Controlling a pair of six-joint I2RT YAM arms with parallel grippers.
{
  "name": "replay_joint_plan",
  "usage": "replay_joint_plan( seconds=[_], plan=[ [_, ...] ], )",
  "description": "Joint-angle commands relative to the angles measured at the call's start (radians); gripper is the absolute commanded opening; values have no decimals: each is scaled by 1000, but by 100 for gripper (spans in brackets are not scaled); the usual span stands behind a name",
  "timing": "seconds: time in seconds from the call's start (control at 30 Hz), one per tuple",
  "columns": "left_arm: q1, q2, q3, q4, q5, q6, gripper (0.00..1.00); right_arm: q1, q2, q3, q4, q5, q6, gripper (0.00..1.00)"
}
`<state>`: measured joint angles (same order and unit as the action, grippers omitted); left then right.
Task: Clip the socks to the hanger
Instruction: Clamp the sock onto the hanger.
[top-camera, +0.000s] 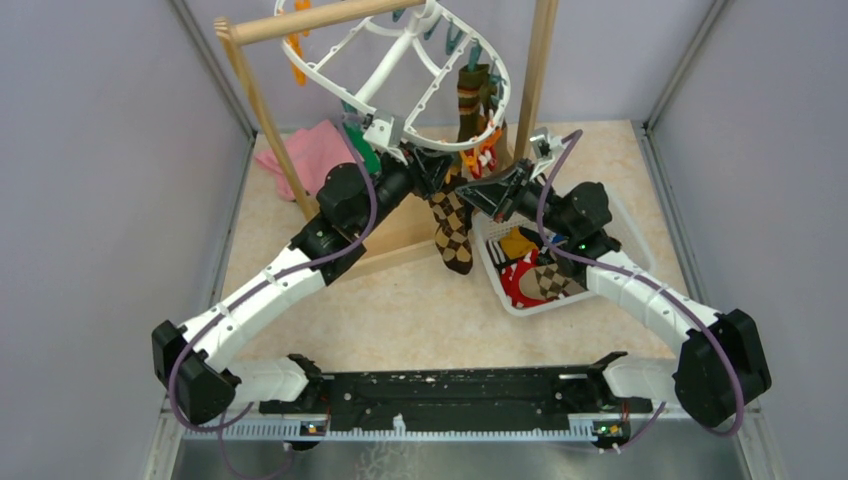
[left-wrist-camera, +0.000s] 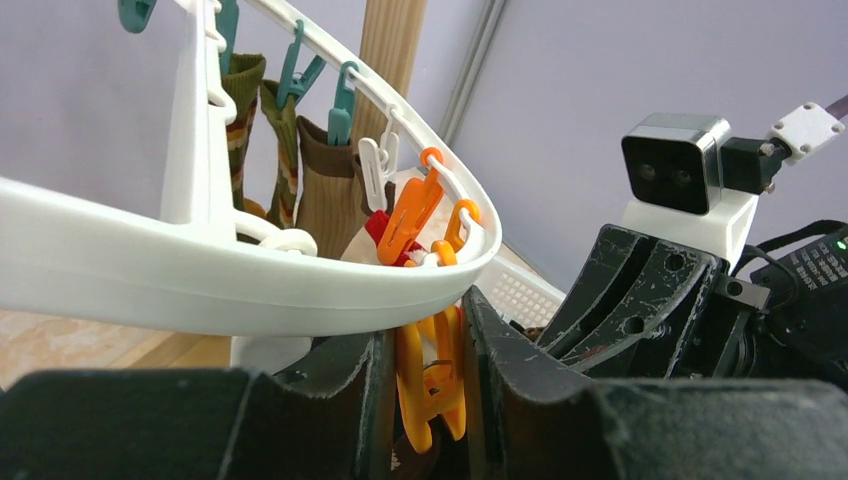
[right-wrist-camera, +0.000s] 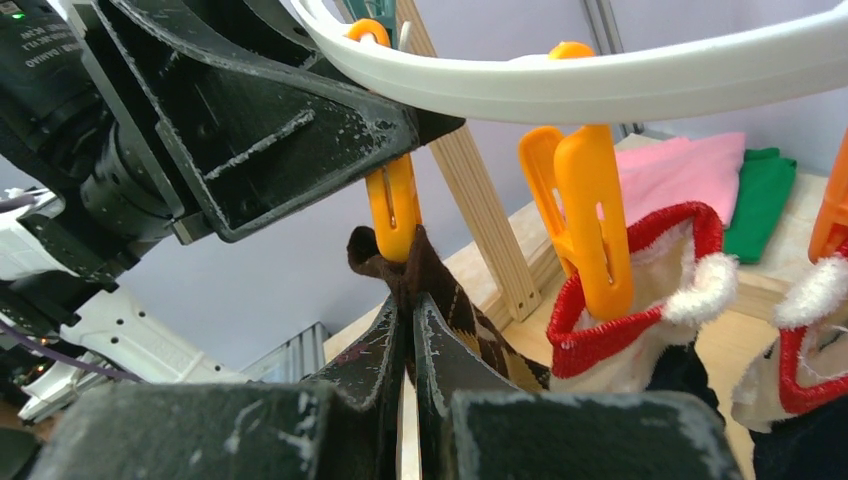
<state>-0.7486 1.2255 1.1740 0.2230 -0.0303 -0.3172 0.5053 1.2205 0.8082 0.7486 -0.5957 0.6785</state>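
The white oval hanger (top-camera: 400, 75) hangs from the pole; its rim also shows in the left wrist view (left-wrist-camera: 250, 280) and in the right wrist view (right-wrist-camera: 600, 80). My left gripper (top-camera: 432, 172) is shut on an orange clip (left-wrist-camera: 437, 385) under the rim. My right gripper (top-camera: 478, 190) (right-wrist-camera: 411, 305) is shut on the cuff of the brown argyle sock (top-camera: 452, 232) (right-wrist-camera: 440, 290), and holds it up at that same orange clip (right-wrist-camera: 392, 205). Brown-green striped socks (top-camera: 472, 100) (left-wrist-camera: 300, 170) and a red-and-white sock (right-wrist-camera: 640, 300) hang from other clips.
The wooden pole rack (top-camera: 300, 22) has an upright (top-camera: 535, 70) just behind my grippers. A white perforated basket (top-camera: 625, 235) with more socks (top-camera: 530, 280) sits under my right arm. Folded pink (top-camera: 310, 155) and green (top-camera: 366, 160) cloths lie at the back left.
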Motion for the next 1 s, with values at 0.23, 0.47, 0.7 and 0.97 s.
replay_joint_plan(
  seconds=[0.23, 0.47, 0.7, 0.97],
  plan=[
    [6, -27, -36, 114, 110, 48, 4, -19, -20, 57, 115, -35, 58, 0],
    [17, -54, -67, 140, 118, 74, 3, -33, -27, 51, 137, -51, 89, 0],
    [20, -57, -77, 156, 155, 78, 3, -37, -11, 57, 169, -63, 118, 0],
    [22, -47, -83, 169, 180, 82, 3, -37, 9, 58, 216, -73, 157, 0]
  ],
)
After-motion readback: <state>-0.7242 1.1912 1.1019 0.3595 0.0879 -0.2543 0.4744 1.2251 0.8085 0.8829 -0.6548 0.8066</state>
